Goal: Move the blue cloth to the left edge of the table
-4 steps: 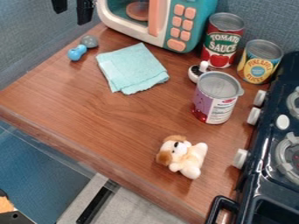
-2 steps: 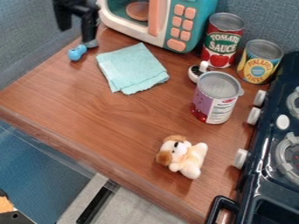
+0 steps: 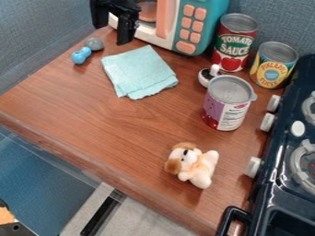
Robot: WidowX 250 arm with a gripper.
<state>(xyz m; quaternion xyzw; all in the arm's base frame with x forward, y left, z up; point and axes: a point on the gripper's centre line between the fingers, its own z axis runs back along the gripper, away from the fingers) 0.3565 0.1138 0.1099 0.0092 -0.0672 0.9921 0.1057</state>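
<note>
Your gripper is hanging, jaws open; the blue cloth is lying near them, toward the table's upper-left edge. You're seeing one cloth, three cans, one plush dog, one microwave.

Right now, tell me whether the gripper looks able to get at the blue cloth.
Probably yes: the open gripper hangs near the blue cloth, and nothing lies on the cloth.

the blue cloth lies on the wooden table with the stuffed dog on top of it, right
Not quite: the camera view shows the stuffed dog directly on the wooden table, apart from the blue cloth. The cloth does lie on that table.
</note>
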